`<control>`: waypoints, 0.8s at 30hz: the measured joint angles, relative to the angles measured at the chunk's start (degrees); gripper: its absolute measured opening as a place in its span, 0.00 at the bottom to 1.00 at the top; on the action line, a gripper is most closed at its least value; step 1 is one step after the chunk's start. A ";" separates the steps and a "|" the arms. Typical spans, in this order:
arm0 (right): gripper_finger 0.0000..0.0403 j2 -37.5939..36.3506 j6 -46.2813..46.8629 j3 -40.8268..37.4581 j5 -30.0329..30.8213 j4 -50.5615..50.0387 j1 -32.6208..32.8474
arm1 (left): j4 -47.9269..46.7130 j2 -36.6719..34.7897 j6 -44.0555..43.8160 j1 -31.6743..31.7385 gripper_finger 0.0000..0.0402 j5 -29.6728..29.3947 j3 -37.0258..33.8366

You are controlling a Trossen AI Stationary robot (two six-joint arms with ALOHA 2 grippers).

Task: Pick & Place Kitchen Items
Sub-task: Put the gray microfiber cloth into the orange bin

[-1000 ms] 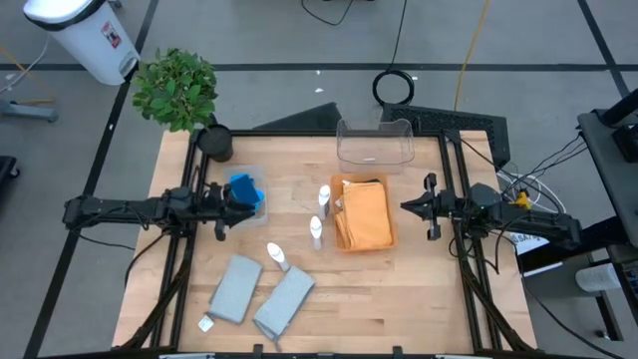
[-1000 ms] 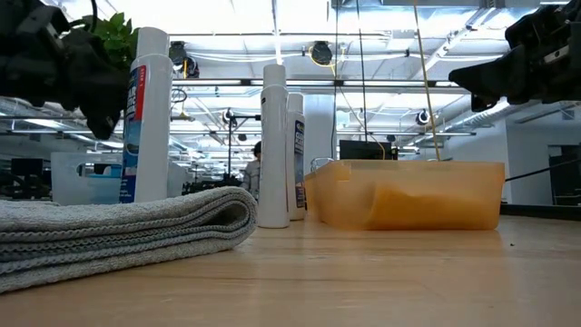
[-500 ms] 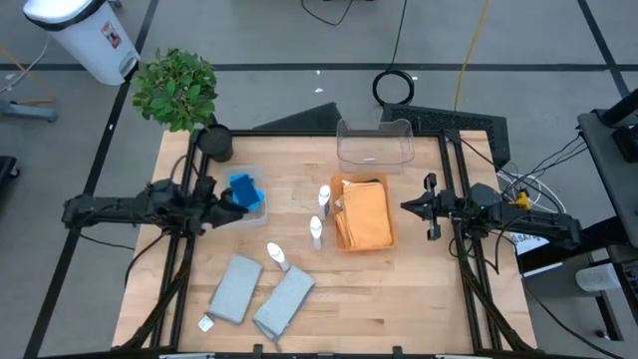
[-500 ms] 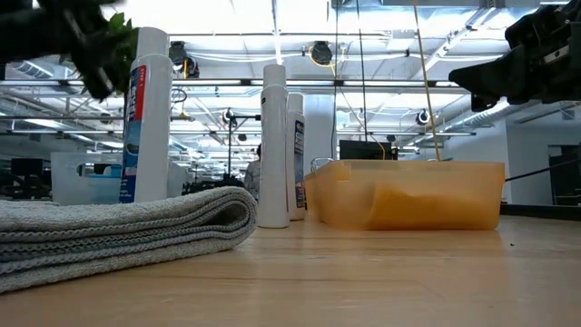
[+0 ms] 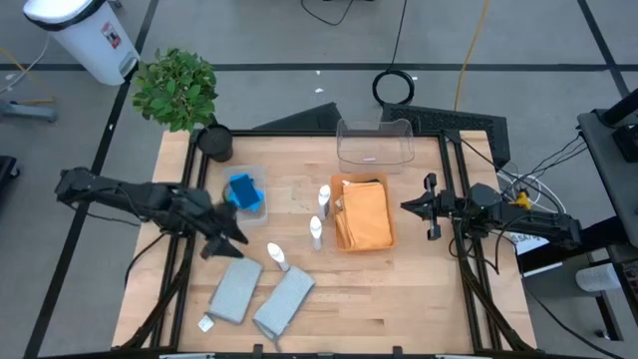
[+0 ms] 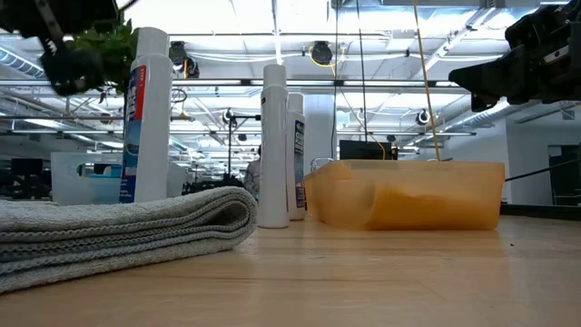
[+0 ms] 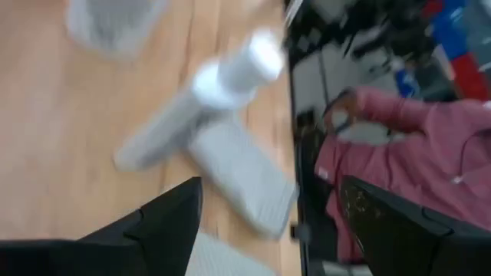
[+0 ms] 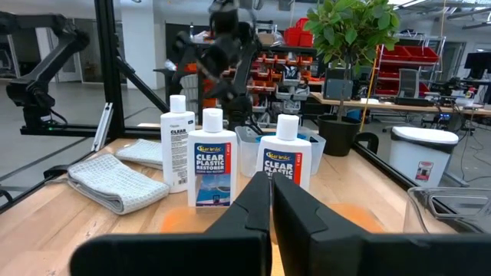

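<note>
Grey cloths (image 5: 261,297) lie just beside the spread, empty left gripper (image 5: 221,244).

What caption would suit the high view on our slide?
Left gripper open above grey cloths; three white bottles stand beside orange tray; right gripper shut, waiting.

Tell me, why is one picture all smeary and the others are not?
The left wrist view is smeared because that camera is moving: the white bottle and grey cloths streak across it. The right wrist view is crisp; you can read the bottle labels. The low view is sharp on the folded cloth, with bright ceiling lights glaring behind.
</note>
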 joint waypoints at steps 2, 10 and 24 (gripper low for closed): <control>0.00 0.02 0.00 0.00 0.00 0.00 0.00 | -0.19 3.02 -1.70 -2.11 0.75 0.29 -0.39; 0.00 0.02 0.00 -0.04 0.00 0.00 0.00 | -0.82 14.66 4.94 -8.34 0.66 -1.90 -0.45; 0.00 0.02 0.00 -0.04 0.00 0.00 -0.02 | -3.00 29.28 15.48 -8.77 0.60 -6.91 -0.49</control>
